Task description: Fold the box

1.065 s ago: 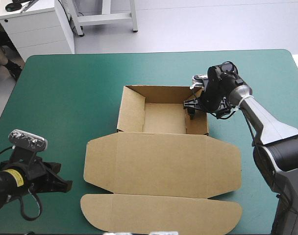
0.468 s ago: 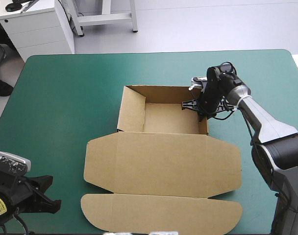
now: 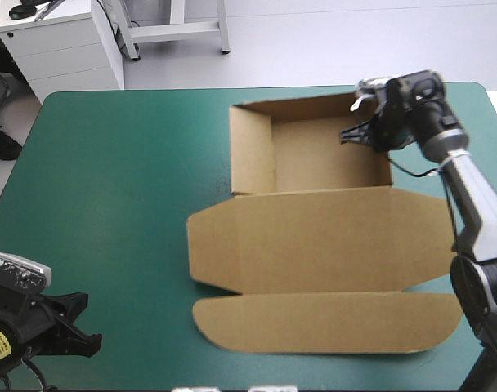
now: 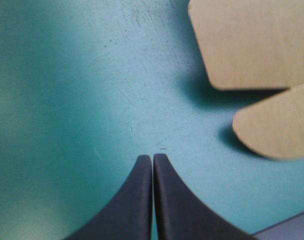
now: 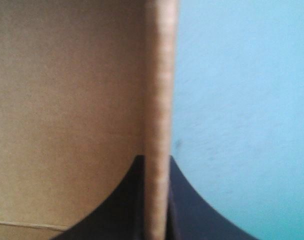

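Brown box, tray formed, lid flat: dragged rightward since earlier, wall pinched in right end effector. Left end effector closed, empty. Repositioned only; no fold gained.

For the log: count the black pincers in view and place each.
2. The left black fin-fingered pincer is shut, empty, over the teal-green table cover at its near-left corner; the right pincer is shut on the right wall of the brown cardboard box, far right.
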Motion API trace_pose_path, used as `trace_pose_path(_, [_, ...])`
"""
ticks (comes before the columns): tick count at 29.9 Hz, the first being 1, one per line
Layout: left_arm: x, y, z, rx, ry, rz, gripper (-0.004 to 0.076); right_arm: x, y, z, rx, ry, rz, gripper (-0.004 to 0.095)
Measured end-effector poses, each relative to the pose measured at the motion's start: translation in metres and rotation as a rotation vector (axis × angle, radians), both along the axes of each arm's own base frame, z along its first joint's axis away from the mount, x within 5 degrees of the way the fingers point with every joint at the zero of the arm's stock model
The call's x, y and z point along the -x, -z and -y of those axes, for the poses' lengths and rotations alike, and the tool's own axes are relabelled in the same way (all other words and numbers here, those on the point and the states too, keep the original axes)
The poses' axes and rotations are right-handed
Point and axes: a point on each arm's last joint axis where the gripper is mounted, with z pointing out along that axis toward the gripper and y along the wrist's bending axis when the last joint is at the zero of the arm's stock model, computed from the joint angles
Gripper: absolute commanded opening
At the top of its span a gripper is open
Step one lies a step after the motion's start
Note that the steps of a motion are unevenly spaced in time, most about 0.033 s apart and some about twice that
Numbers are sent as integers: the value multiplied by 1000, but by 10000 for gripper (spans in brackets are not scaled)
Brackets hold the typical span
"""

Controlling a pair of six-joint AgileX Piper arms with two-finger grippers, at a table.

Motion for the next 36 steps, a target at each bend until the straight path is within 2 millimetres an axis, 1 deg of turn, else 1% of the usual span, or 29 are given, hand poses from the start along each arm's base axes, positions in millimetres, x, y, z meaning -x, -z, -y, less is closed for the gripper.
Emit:
trace_pose_path(1, [0, 0, 0, 0, 0, 0, -9, 3, -17, 12, 2, 24, 50, -2])
trace_pose_path(3, [0, 0, 0, 0, 0, 0, -9, 13, -49, 45, 5, 98, 149, -9])
trace_pose_path(4, [0, 0, 0, 0, 0, 0, -10, 17, -59, 61, 8, 141, 178, -19])
trace_pose_path(6, [0, 0, 0, -1, 1, 0, -10, 27, -76, 94, 16, 220, 229, -20])
trace_pose_path(8, [0, 0, 0, -1, 1, 0, -9, 32, -81, 120, 17, 292, 244, -20])
trace_pose_path(11, [0, 0, 0, -1, 1, 0, -10, 36, -76, 159, 8, 385, 230, -20])
trace_pose_path(13, [0, 0, 0, -1, 1, 0, -10, 36, -71, 178, 2, 424, 215, -20])
trace_pose_path(16, [0, 0, 0, -1, 1, 0, -10, 34, -58, 204, 0, 474, 180, -20])
trace_pose_path(17, [0, 0, 0, -1, 1, 0, -10, 34, -53, 214, 2, 492, 166, -20])
trace_pose_path(19, [0, 0, 0, -1, 1, 0, -10, 30, -41, 229, 2, 517, 135, -20])
trace_pose_path(20, [0, 0, 0, -1, 1, 0, -10, 28, -33, 240, -1, 539, 113, -20])
trace_pose_path(22, [0, 0, 0, -1, 1, 0, -9, 26, -20, 254, -9, 568, 82, -20])
trace_pose_path(26, [0, 0, 0, -1, 1, 0, -9, 19, 13, 284, -40, 623, 7, -7])
trace_pose_path(27, [0, 0, 0, -1, 1, 0, -10, 17, 21, 290, -44, 631, -10, 13])
trace_pose_path(29, [0, 0, 0, -1, 1, 0, -10, 16, 33, 300, -53, 650, -39, 92])
trace_pose_path(31, [0, 0, 0, -1, 1, 0, -10, 14, 41, 305, -69, 660, -54, 221])
trace_pose_path(35, [0, 0, 0, -1, 1, 0, -10, 14, 46, 309, -100, 654, -55, 620])
trace_pose_path(36, [0, 0, 0, -1, 1, 0, -10, 14, 46, 309, -99, 653, -55, 704])
